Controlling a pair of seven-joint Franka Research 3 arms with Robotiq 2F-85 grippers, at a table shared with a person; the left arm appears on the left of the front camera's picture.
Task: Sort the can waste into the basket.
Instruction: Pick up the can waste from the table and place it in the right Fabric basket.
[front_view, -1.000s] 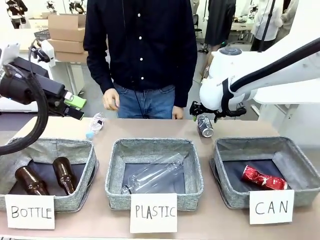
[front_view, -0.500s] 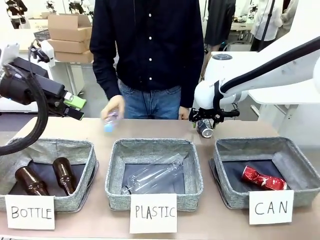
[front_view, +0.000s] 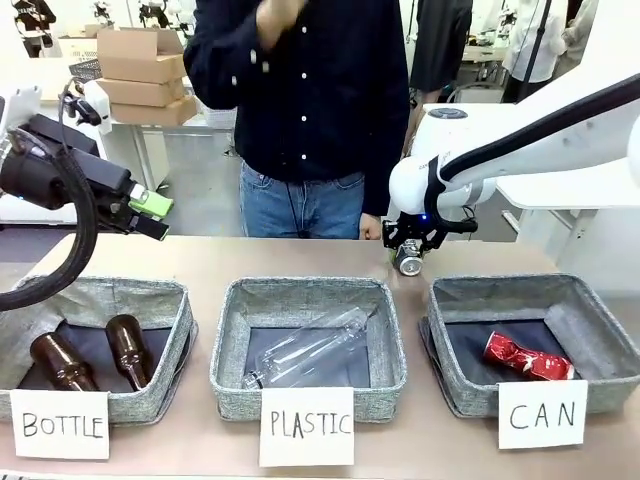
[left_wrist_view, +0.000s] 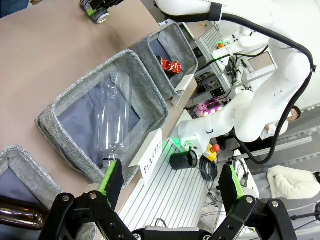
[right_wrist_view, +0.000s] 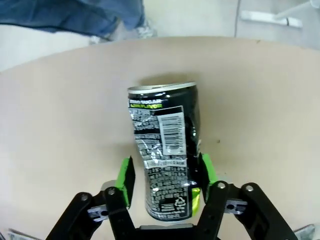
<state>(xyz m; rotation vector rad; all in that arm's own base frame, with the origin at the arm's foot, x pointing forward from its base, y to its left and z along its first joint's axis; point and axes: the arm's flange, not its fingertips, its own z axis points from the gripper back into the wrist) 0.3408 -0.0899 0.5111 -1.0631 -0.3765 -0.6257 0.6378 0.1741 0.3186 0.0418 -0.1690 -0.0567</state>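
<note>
The dark grey-black can (right_wrist_view: 165, 165) lies on its side on the tan table behind the baskets, also visible in the front view (front_view: 408, 263). My right gripper (front_view: 410, 248) is down over it, green pads at both flanks, still closing on it (right_wrist_view: 166, 176). The red can (front_view: 528, 357) lies inside the grey basket (front_view: 530, 287) carded "CAN" at the right. In the left wrist view the red can (left_wrist_view: 171, 66) sits in that far basket (left_wrist_view: 186, 47). My left gripper (front_view: 155, 215) hangs open and empty above the left end of the table, its fingers spread wide (left_wrist_view: 171, 185).
The middle basket (front_view: 230, 340), carded "PLASTIC", holds a clear bottle (front_view: 310, 350). The left basket (front_view: 178, 340), carded "BOTTLE", holds two brown glass bottles (front_view: 125, 350). A person (front_view: 300, 100) stands at the far edge with one hand raised to chest height.
My right gripper came down and left onto the dark can and began closing around it. The person lifted a small clear bottle off the table and raised that hand. The left arm stayed still.
</note>
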